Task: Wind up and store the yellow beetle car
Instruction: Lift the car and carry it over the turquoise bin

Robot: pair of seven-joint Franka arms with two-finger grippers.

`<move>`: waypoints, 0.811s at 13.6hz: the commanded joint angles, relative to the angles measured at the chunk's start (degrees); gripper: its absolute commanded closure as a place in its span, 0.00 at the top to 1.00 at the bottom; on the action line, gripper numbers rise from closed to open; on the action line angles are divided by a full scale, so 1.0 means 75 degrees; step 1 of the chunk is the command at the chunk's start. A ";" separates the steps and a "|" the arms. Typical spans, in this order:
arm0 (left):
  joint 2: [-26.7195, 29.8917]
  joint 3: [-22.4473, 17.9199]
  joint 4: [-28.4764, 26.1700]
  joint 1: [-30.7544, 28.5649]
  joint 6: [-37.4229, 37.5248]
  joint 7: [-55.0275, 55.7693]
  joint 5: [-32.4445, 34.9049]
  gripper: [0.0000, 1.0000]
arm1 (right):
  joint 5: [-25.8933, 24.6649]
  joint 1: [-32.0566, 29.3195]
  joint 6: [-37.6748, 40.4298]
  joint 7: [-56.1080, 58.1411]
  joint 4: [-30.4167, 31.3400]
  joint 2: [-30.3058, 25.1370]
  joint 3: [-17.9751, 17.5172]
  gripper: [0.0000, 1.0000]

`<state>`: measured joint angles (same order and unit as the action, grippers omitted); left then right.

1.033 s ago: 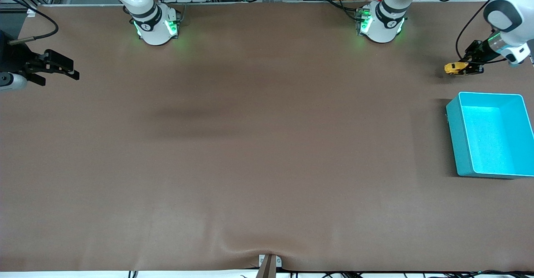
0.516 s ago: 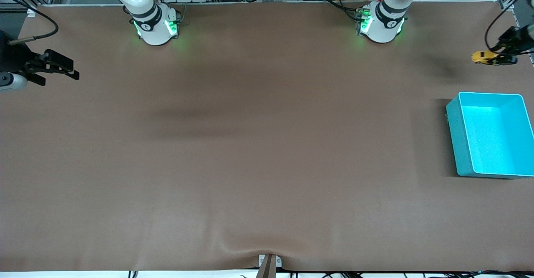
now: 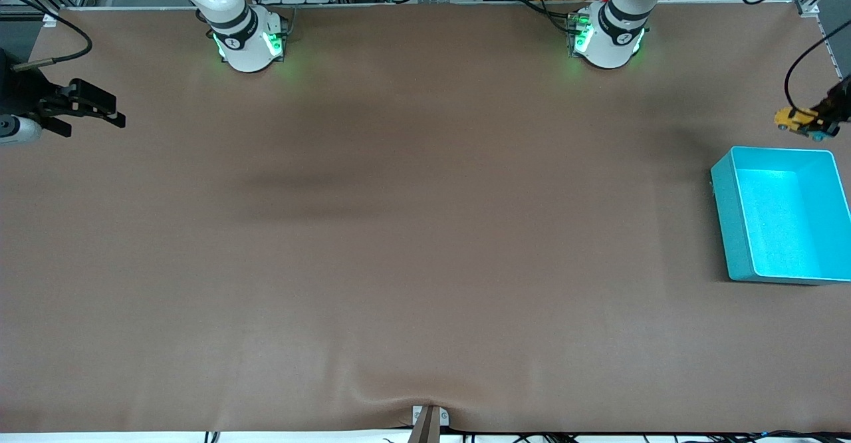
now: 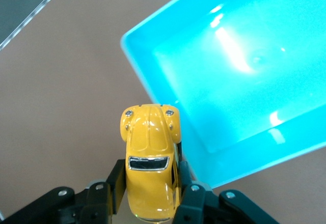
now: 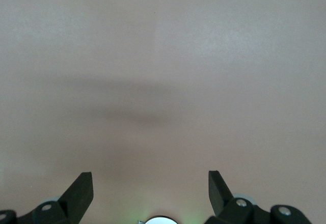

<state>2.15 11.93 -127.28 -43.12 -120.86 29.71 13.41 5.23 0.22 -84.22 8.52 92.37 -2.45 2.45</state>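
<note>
No readable labels. My left gripper [image 4: 147,196] clamps the yellow beetle car [image 4: 149,165] over the table [image 3: 399,230] beside the teal bin [image 3: 725,210]; right gripper [image 3: 100,107] waits with fingers spread.

Teal bin on a brown tabletop

An open, empty teal bin [image 3: 778,213] sits on the brown tabletop [image 3: 412,230] at the left arm's end, its inside glossy under the light. A small metal bracket [image 3: 429,420] sits at the tabletop's edge nearest the front camera, where the brown cover wrinkles slightly.
</note>
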 commanded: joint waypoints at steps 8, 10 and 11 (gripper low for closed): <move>-0.2851 -0.0043 0.2556 0.0792 0.0037 -0.2509 0.0859 0.19 | -0.0135 0.0041 -0.0010 -0.0093 -0.0105 -0.0095 0.0036 1.00; -0.3414 -0.0043 0.2778 0.0839 -0.0174 -0.2718 0.1139 0.18 | -0.0146 0.0040 0.0002 -0.0093 -0.0094 -0.0106 0.0048 1.00; -0.3613 -0.0043 0.2860 0.0839 -0.0360 -0.2882 0.1350 0.18 | -0.0146 0.0040 0.0002 -0.0093 -0.0094 -0.0107 0.0048 1.00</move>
<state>-21.03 11.85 -109.11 -36.74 -122.35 10.70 20.58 5.15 0.22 -84.53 8.52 91.73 -2.52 2.63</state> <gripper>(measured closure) 0.551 0.000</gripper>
